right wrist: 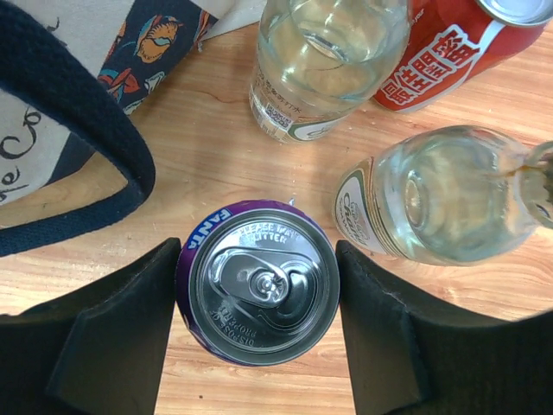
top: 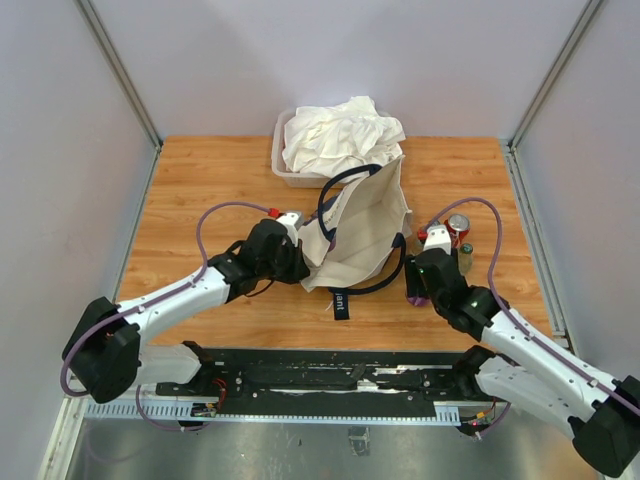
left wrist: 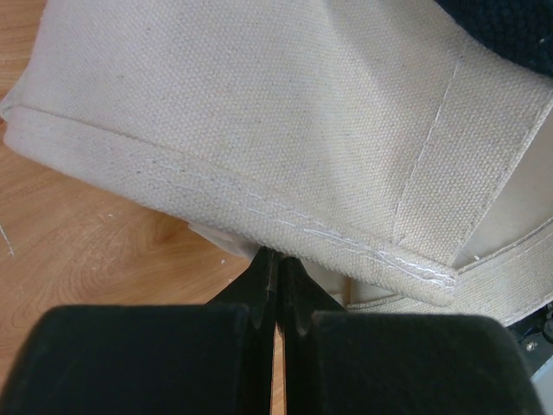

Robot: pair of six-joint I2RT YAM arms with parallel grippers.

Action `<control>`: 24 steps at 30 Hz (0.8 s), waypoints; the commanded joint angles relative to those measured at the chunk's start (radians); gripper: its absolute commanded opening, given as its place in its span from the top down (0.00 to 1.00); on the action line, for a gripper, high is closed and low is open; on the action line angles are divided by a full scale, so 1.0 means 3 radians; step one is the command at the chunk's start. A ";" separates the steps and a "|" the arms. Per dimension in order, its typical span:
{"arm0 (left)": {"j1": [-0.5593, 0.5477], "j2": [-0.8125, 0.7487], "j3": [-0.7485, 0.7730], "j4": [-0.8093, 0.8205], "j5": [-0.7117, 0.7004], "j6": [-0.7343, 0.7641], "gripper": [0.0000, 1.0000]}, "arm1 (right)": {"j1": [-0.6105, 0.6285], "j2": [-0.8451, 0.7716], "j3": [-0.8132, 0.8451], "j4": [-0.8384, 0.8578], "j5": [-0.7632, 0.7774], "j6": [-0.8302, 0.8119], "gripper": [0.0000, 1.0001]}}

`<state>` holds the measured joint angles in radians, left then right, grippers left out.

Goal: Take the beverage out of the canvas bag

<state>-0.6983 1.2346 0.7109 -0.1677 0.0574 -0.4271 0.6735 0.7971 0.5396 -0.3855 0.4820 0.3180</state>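
Observation:
The cream canvas bag (top: 362,225) lies on its side in the middle of the table, navy handles (top: 345,180) spread around it. My left gripper (top: 303,252) is shut at the bag's left edge, its tips (left wrist: 276,258) tucked under the stitched hem (left wrist: 259,203) and pinching the fabric. The beverage, a purple Fanta can (right wrist: 257,294), stands upright outside the bag, to the right of it. My right gripper (right wrist: 257,285) is shut on it, one pad against each side. In the top view that gripper (top: 418,285) sits right of the bag, with the can (top: 414,296) partly showing.
A red can (right wrist: 449,52) and two clear glass bottles (right wrist: 328,60) (right wrist: 441,194) stand close beyond the purple can. A navy bag handle (right wrist: 86,112) lies just to its left. A clear tub (top: 283,175) of white cloth (top: 340,135) stands behind the bag.

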 commanded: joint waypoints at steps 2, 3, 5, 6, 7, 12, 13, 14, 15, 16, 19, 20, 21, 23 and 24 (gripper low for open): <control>-0.0032 0.0097 0.0064 -0.0179 -0.0113 0.0054 1.00 | -0.0044 0.0090 -0.0079 0.0500 0.0136 -0.0043 0.87; -0.0030 0.0098 0.0064 -0.0183 -0.0114 0.0058 0.99 | -0.0041 0.0113 -0.0096 0.0534 0.0150 -0.0057 0.85; -0.0030 0.0098 0.0067 -0.0194 -0.0127 0.0074 0.99 | -0.0042 0.0164 -0.0127 0.0574 0.0178 -0.0063 0.77; -0.0030 0.0098 0.0069 -0.0197 -0.0140 0.0084 1.00 | -0.0041 0.0181 -0.0137 0.0579 0.0191 -0.0060 0.72; -0.0030 0.0093 0.0072 -0.0202 -0.0151 0.0090 0.99 | -0.0041 0.0192 -0.0142 0.0577 0.0203 -0.0056 0.64; -0.0030 0.0070 0.0070 -0.0208 -0.0183 0.0134 1.00 | -0.0037 0.0180 -0.0076 0.0447 0.0214 -0.0029 0.16; -0.0030 0.0064 0.0068 -0.0204 -0.0188 0.0141 0.99 | -0.0037 0.0165 -0.0042 0.0413 0.0214 -0.0048 0.14; -0.0030 0.0051 0.0066 -0.0197 -0.0193 0.0144 0.99 | -0.0036 0.0150 0.0000 0.0378 0.0214 -0.0074 0.13; -0.0030 0.0036 0.0061 -0.0183 -0.0203 0.0153 0.99 | -0.0040 0.0128 0.0066 0.0344 0.0202 -0.0108 0.12; -0.0030 0.0019 0.0052 -0.0167 -0.0208 0.0156 0.98 | -0.0034 0.0110 0.0130 0.0297 0.0191 -0.0146 0.11; -0.0030 -0.0032 0.0040 -0.0120 -0.0231 0.0162 0.96 | -0.0013 0.0044 0.0343 0.0135 0.0199 -0.0227 0.10; -0.0030 -0.0051 0.0034 -0.0106 -0.0239 0.0165 0.95 | 0.0000 0.0019 0.0406 0.0099 0.0211 -0.0265 0.09; -0.0030 -0.0077 0.0030 -0.0094 -0.0246 0.0166 0.95 | 0.0026 -0.0002 0.0483 0.0058 0.0228 -0.0297 0.09; -0.0030 -0.0126 0.0017 -0.0079 -0.0273 0.0164 0.94 | 0.0098 -0.0040 0.0627 0.0017 0.0250 -0.0383 0.09; -0.0030 -0.0154 0.0014 -0.0069 -0.0286 0.0166 0.94 | 0.0139 -0.0044 0.0706 0.0009 0.0257 -0.0427 0.10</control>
<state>-0.7006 1.2247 0.7219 -0.1822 0.0277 -0.4000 0.6804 0.8120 0.6586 -0.3412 0.5201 0.2535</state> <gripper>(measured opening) 0.058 0.908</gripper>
